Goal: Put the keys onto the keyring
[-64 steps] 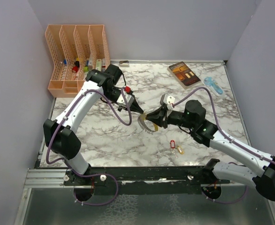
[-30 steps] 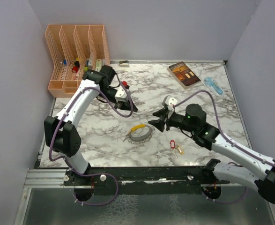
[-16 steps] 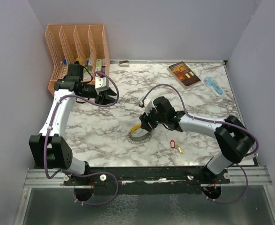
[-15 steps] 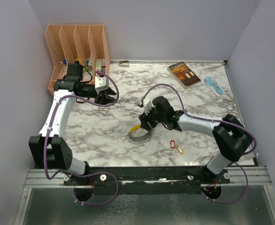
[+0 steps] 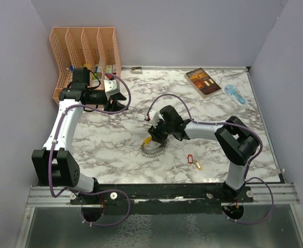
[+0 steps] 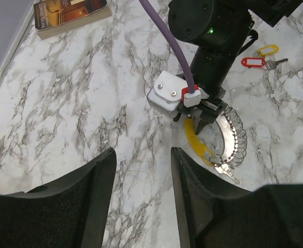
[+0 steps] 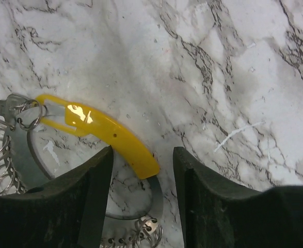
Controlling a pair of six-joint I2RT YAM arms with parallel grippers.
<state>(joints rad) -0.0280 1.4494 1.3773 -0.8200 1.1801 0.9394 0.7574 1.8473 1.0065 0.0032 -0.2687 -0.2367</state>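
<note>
Progress: early | silvery link keyring with yellow plastic segment (image 5: 154,148) lies mid-front on the marble desk (image 5: 110,147) | small red- and yellow-tagged keys (image 5: 193,161) lie apart near front edge, you must thread them yet | right gripper (image 7: 141,153) open over the ring, left gripper (image 6: 141,157) open, empty, back-left.

A robot test cell in a lab, not a home or shop. Plain lilac walls (image 5: 17,77) box in a marble-print bench (image 5: 115,150). Two cabled arms (image 5: 63,124) are bolted to a metal rail (image 5: 156,194) at its near edge. The few props look staged: a peach file rack (image 5: 84,51) and a book (image 5: 203,82), set well apart.
</note>
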